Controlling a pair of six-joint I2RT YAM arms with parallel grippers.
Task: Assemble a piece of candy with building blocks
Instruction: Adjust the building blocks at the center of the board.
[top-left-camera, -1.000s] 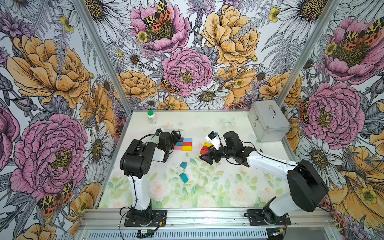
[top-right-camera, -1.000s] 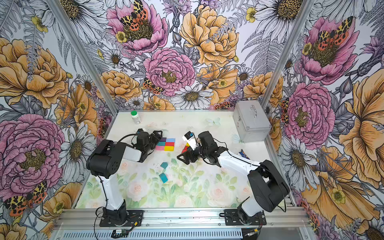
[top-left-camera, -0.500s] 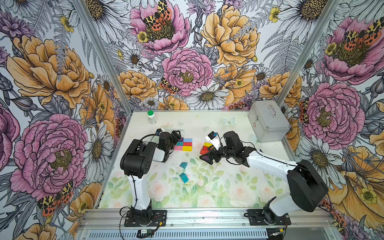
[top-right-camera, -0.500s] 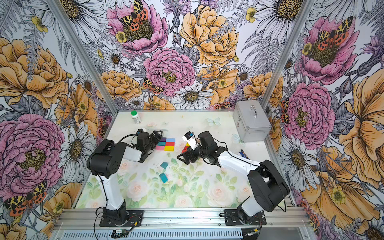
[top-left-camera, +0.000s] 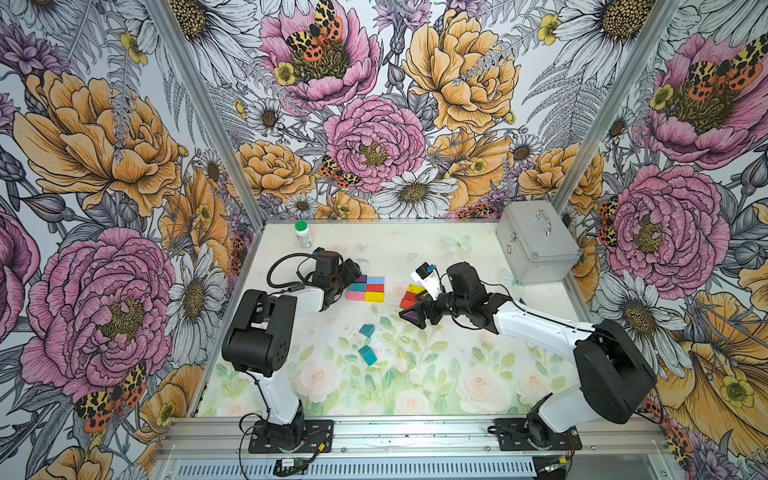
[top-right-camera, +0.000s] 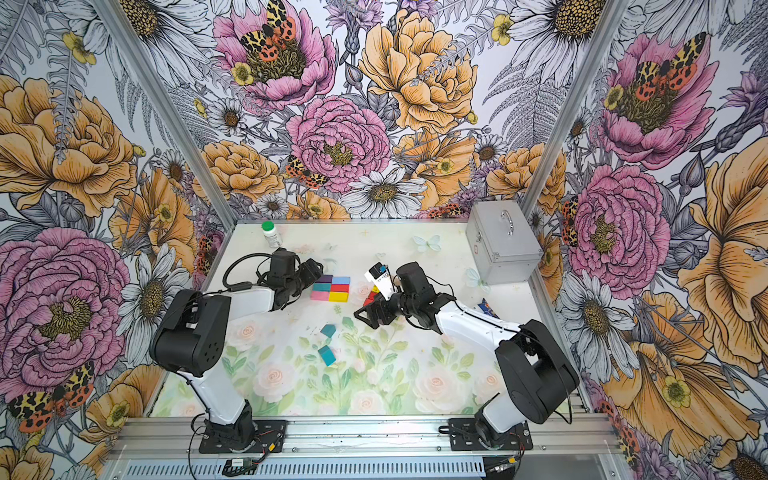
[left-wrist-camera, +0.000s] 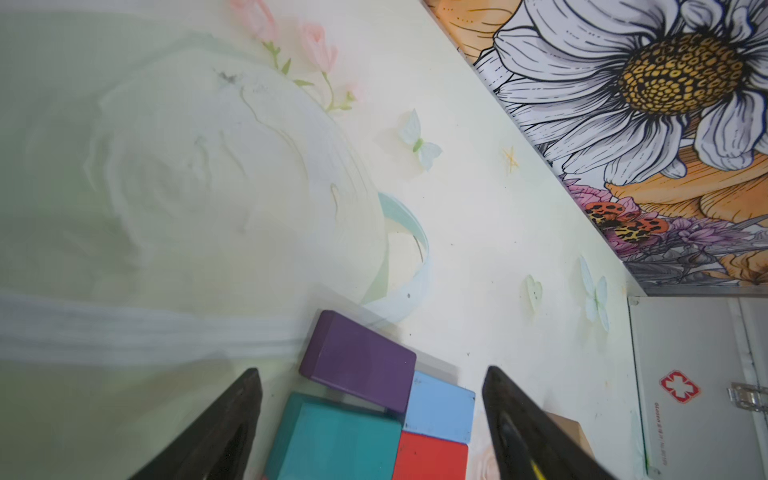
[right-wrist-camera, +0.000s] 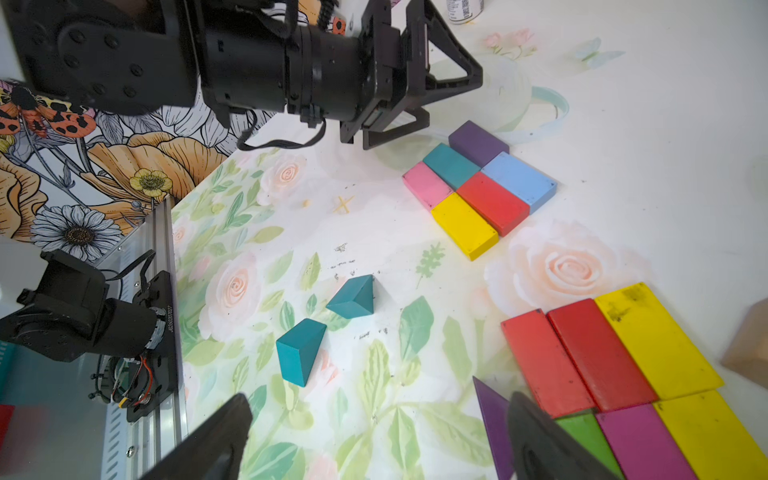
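Centrally on the floral-printed surface (top-left-camera: 415, 374), six painted bricks lie flush in a two-by-three rectangle. From far to near, the left column holds the purple brick (right-wrist-camera: 478, 141), teal brick (right-wrist-camera: 451, 164) and pink brick (right-wrist-camera: 428, 185). The right column holds the light-blue brick (right-wrist-camera: 519, 180), red brick (right-wrist-camera: 494, 201) and yellow brick (right-wrist-camera: 463, 224). The left gripper (left-wrist-camera: 372, 371), jaws wide and holding nothing, sits at the rectangle's far-left corner, its fingers straddling the purple brick in the wrist view. Two teal triangular blocks (top-left-camera: 367, 330) lie loose nearer the front, apart from each other. To the right, a second cluster of red, yellow, green and magenta bricks (right-wrist-camera: 598, 353) lies packed together. The right gripper (right-wrist-camera: 380, 399), also wide, grips nothing. A purple triangular block (right-wrist-camera: 492, 424) lies between its fingers, just beside one; whether they touch cannot be told. A silver metal case (top-left-camera: 536, 245) stands at the far right.
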